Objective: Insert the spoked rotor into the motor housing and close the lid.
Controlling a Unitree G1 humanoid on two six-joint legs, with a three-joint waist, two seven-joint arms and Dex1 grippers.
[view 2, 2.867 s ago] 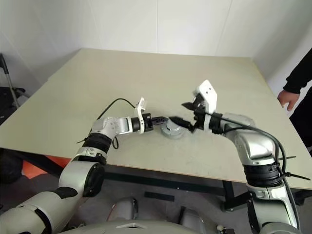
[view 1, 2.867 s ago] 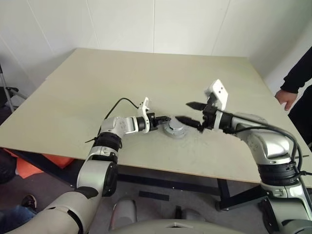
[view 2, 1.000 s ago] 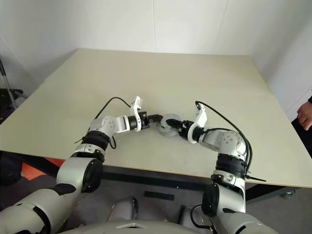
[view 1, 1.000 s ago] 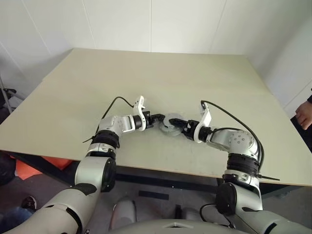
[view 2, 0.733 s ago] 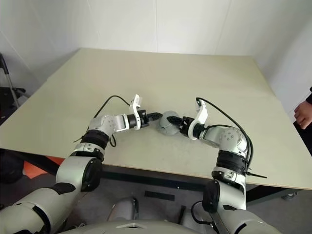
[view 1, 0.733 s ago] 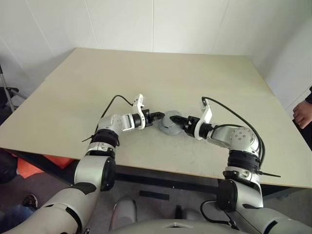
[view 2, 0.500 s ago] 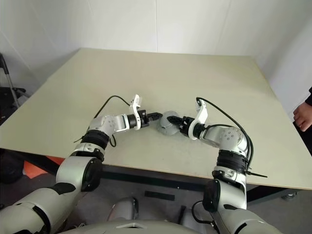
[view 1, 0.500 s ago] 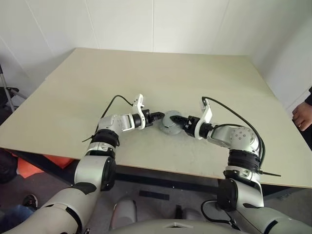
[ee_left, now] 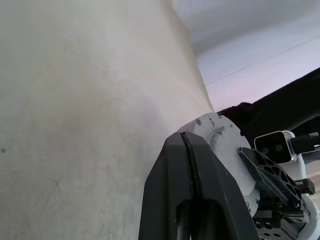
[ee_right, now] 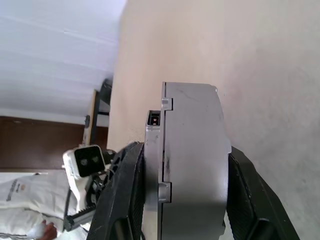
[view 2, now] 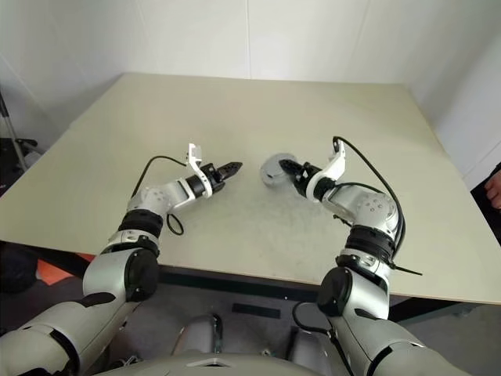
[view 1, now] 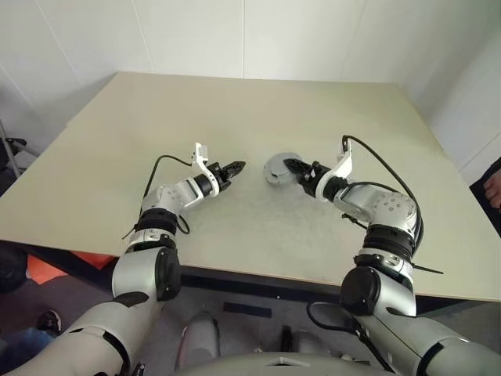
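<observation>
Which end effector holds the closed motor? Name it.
The right end effector, clamped edge-on around the closed grey motor housing. The left end effector is shut on nothing, apart from it.

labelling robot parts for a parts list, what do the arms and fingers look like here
Both arms are silvery grey segments with black joint bands. Each wrist carries a small white camera bracket fed by a looping black cable. The left gripper and right gripper each end in two black, tapered fingers.

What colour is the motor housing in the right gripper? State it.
Plain silvery grey motor housing; right wrist view shows it best.
</observation>
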